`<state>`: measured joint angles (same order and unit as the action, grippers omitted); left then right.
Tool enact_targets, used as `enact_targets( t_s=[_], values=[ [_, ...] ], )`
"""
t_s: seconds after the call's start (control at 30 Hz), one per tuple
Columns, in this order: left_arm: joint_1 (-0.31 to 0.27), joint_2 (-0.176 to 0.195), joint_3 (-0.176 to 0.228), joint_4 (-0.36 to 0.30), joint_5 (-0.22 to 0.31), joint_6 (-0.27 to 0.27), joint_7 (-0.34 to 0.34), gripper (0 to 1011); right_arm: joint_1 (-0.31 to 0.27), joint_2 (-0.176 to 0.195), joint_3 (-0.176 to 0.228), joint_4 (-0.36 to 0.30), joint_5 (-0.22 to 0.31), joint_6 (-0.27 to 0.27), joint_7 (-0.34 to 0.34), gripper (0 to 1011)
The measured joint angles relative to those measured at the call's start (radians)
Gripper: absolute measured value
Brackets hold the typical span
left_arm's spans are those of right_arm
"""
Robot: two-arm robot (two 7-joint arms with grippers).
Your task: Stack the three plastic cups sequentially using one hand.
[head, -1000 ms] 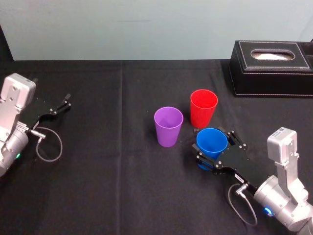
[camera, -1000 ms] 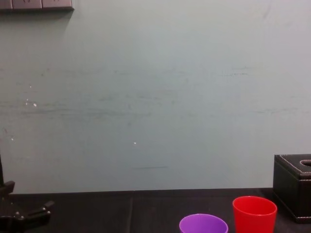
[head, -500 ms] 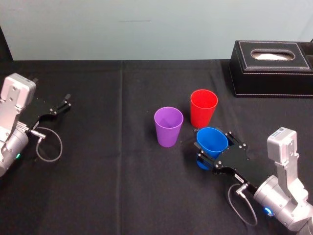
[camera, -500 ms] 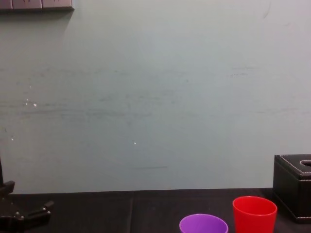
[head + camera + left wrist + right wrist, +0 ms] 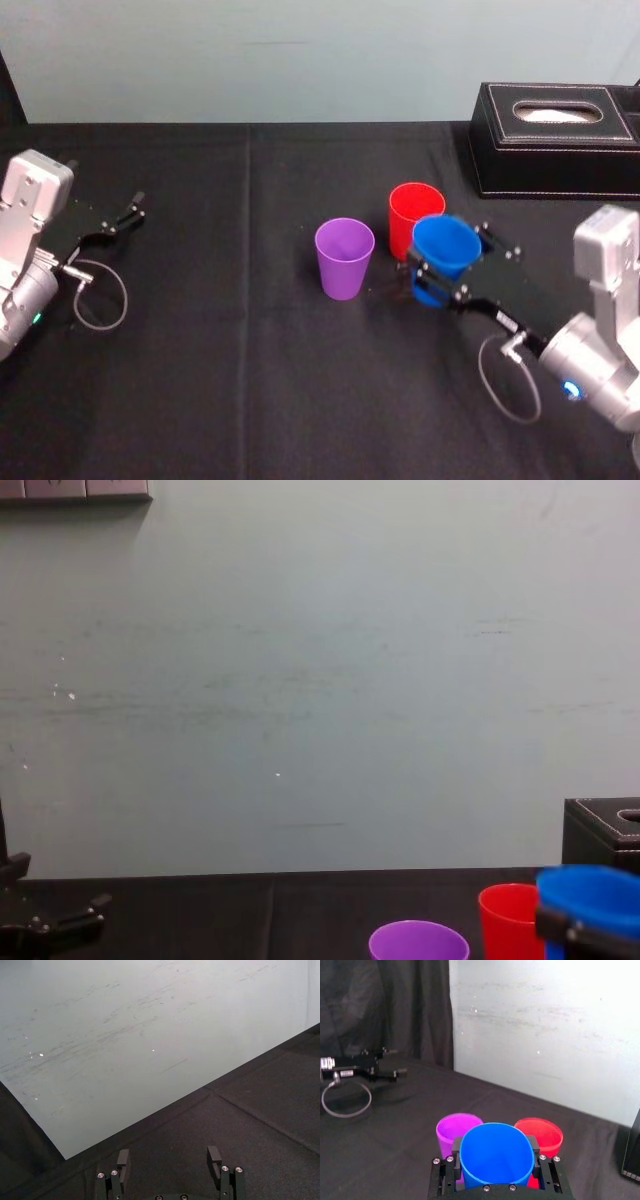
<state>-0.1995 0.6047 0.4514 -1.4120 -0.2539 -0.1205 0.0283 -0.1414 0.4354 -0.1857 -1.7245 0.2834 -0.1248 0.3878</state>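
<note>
Blue cup (image 5: 445, 248) sits right of centre in the head view, gripped at its sides between the jaws of the right gripper (image 5: 450, 258), upright and overlapping the front of the red cup (image 5: 408, 212); the purple cup (image 5: 345, 258) stands at centre, just to the left. At the chest view's lower right its rim is higher than the red rim. This looks like the first stacking carry; next it needs centring over a standing cup, then lowering. The left gripper (image 5: 122, 216) rests at far left, fingers spread, holding nothing
</note>
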Motion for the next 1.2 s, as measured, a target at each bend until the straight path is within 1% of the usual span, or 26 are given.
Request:
enact_targets(
  t_s=[0.07,0.1,0.2,0.33,0.4,0.47,0.5,0.6,0.8,0.9,1.2],
  values=[
    [0.000,0.000,0.000,0.000,0.000,0.000,0.000,1005,0.013,0.008,0.007,-0.028,0.012,0.031,0.000,756],
    [0.000,0.000,0.000,0.000,0.000,0.000,0.000,1005,0.013,0.008,0.007,-0.028,0.012,0.031,0.000,756],
    [0.000,0.000,0.000,0.000,0.000,0.000,0.000,1005,0.047,0.019,0.012,-0.058,0.027,0.076,0.000,756],
    [0.000,0.000,0.000,0.000,0.000,0.000,0.000,1005,0.078,0.022,0.012,-0.065,0.040,0.110,-0.001,756],
    [0.000,0.000,0.000,0.000,0.000,0.000,0.000,1005,0.112,0.022,0.009,-0.060,0.055,0.142,-0.001,756],
    [0.000,0.000,0.000,0.000,0.000,0.000,0.000,1005,0.132,0.021,0.006,-0.052,0.062,0.157,-0.003,756],
    [0.000,0.000,0.000,0.000,0.000,0.000,0.000,1005,0.152,0.019,0.002,-0.042,0.068,0.169,-0.006,756],
    [0.000,0.000,0.000,0.000,0.000,0.000,0.000,1005,0.187,0.015,-0.006,-0.020,0.074,0.183,-0.009,756],
    [0.000,0.000,0.000,0.000,0.000,0.000,0.000,1005,0.241,0.006,-0.024,0.027,0.078,0.190,-0.015,756],
    [0.000,0.000,0.000,0.000,0.000,0.000,0.000,1005,0.274,-0.003,-0.040,0.066,0.078,0.192,-0.018,755],
    [0.000,0.000,0.000,0.000,0.000,0.000,0.000,1005,0.331,-0.025,-0.067,0.142,0.072,0.181,-0.022,756]
  ],
)
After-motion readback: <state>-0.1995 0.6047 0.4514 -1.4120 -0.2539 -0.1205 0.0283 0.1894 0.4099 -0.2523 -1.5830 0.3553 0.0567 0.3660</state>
